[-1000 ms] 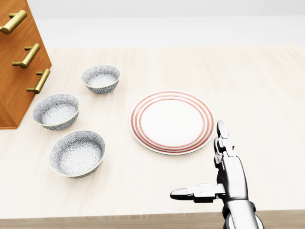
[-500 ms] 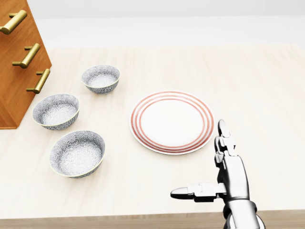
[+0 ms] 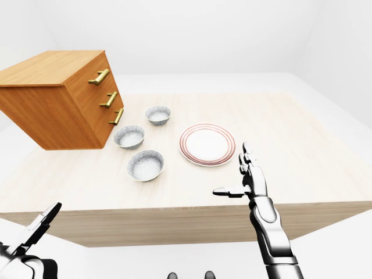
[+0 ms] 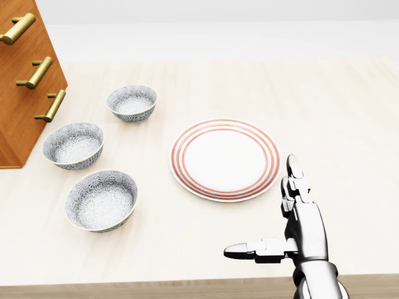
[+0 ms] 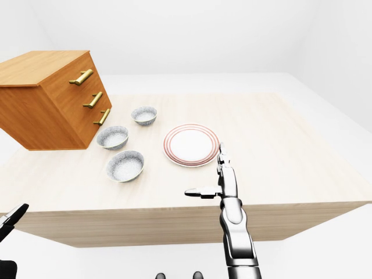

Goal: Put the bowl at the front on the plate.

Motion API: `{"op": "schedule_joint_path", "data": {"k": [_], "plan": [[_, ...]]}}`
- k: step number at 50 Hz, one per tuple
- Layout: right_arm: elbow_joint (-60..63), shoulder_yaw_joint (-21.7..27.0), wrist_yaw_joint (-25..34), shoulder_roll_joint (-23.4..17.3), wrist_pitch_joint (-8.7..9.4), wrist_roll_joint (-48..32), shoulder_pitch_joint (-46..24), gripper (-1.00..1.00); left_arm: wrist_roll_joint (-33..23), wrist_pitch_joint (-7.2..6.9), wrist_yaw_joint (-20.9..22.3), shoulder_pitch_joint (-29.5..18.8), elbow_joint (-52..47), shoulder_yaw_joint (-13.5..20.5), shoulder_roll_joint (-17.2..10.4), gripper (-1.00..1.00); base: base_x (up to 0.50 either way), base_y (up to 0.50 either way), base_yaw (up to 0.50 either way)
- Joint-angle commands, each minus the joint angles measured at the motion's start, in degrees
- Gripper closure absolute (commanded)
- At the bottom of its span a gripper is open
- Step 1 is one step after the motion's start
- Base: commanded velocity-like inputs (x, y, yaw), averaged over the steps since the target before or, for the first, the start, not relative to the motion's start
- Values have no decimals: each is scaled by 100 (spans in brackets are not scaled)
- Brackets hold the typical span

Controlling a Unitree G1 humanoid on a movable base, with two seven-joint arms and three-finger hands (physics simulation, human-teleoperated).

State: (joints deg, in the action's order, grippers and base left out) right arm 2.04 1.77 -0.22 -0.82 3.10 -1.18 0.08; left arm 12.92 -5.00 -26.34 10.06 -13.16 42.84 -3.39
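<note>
Grey bowl [image 4: 101, 200] lower left of head view; right hand [image 4: 300, 232] spread open beside plate [image 4: 224, 159]; left hand [image 3: 36, 228] open too.

The light is bright, soft and even, and seems to fall from above. The pale table [image 4: 324, 99] has no hard shadows, only a faint dark rim under the lowest bowl [image 4: 101, 200] and the plate [image 4: 224, 159]. The shiny right hand [image 4: 303, 233] carries small white highlights. Everything is sharp; the eye views are wide, with stretched edges.
</note>
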Motion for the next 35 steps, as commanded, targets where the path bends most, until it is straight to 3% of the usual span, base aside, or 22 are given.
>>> {"op": "schedule_joint_path", "data": {"k": [1,9,15,16,21,23,35], "plan": [[17,0,1,-1,10,16,6,-100,12,0,-14,-1,20,-2,-12,-100,0,0,0],[3,-43,44,-5,-33,-36,3,-100,-136,0,-106,16,273,-110,-5,-100,0,0,0],[17,-54,217,-16,-238,36,65,-100,-109,0,-123,19,318,-104,-5,-100,4,0,0],[120,-64,200,0,-116,30,71,-100,-72,0,-131,26,286,-84,8,-100,50,0,0],[80,-33,161,3,-72,26,55,-100,-71,0,-130,40,212,-54,29,-100,50,0,0],[204,-49,135,15,24,18,78,-100,-88,0,-173,17,303,-56,39,-100,50,0,0],[74,-37,126,1,-50,9,40,-100,-76,0,-206,49,235,-77,26,-100,50,0,0]]}}
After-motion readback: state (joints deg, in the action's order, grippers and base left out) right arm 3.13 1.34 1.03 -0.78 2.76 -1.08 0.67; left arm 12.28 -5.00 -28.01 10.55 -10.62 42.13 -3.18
